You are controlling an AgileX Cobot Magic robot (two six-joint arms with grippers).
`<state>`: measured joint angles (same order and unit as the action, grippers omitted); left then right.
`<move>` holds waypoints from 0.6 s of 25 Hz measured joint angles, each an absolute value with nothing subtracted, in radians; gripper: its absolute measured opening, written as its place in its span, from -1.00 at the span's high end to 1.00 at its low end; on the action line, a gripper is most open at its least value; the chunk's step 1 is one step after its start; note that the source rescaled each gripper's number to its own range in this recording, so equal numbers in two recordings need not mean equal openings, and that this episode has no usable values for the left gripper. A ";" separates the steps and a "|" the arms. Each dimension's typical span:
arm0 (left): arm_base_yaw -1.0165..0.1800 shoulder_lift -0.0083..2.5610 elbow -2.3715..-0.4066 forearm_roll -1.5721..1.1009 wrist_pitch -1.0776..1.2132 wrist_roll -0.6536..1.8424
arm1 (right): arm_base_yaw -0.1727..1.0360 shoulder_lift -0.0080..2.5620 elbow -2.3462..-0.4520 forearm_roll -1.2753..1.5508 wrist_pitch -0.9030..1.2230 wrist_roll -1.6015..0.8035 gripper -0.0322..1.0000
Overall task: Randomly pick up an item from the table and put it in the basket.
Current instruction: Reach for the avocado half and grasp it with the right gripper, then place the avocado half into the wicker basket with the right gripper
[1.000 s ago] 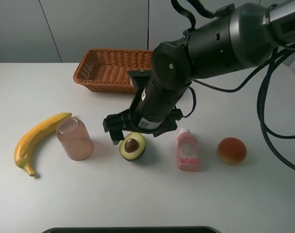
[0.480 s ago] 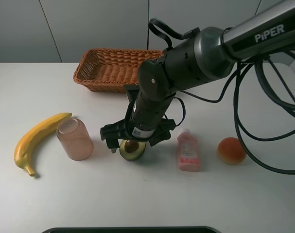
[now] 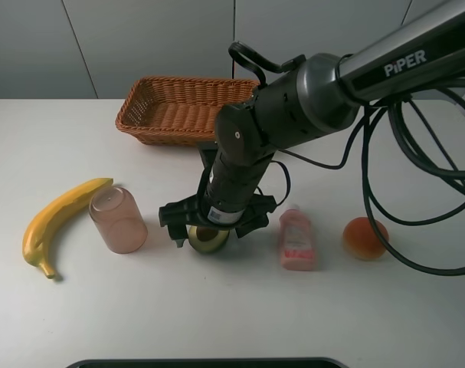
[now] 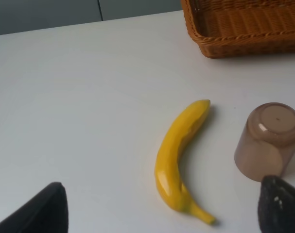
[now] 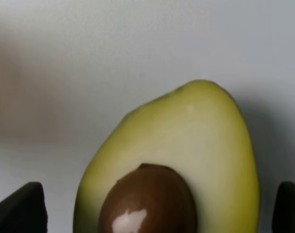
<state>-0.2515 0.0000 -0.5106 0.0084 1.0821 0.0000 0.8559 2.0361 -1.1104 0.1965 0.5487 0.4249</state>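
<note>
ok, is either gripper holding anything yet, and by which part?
Nothing is held. The right gripper is open, fingers either side of the avocado half on the table, not touching it. The left gripper is open and empty.

This seems to be a robotics laboratory, not a home. A large white table (image 3: 79, 307) stands before plain grey wall panels (image 3: 140, 38). A black arm (image 3: 324, 84) marked PIPER, with loose black cables (image 3: 385, 222), reaches over it. Test objects lie spaced apart: a banana (image 3: 56, 222), a pink cup (image 3: 119, 221), a halved avocado (image 3: 207, 239), a pink bottle (image 3: 296, 239), a round fruit (image 3: 365, 238), and a wicker basket (image 3: 178, 107) at the far side.
</note>
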 joint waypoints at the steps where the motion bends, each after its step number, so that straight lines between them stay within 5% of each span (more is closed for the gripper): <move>1: -0.251 0.000 -0.511 0.008 1.082 0.000 | 0.856 2.036 -1.110 0.196 0.549 0.425 -0.80; 3: -0.251 0.000 -0.511 0.008 1.082 0.000 | 0.856 2.036 -1.110 0.196 0.549 0.425 -0.20; 5: -0.251 0.000 -0.511 0.008 1.082 0.000 | 0.856 2.036 -1.110 0.196 0.549 0.425 0.84; 15: -0.251 0.000 -0.511 0.008 1.082 0.000 | 0.856 2.036 -1.112 0.199 0.549 0.427 0.94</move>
<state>-0.2515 0.0000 -0.5106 0.0084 1.0821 0.0000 0.8559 2.0361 -1.1121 0.1988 0.5487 0.4266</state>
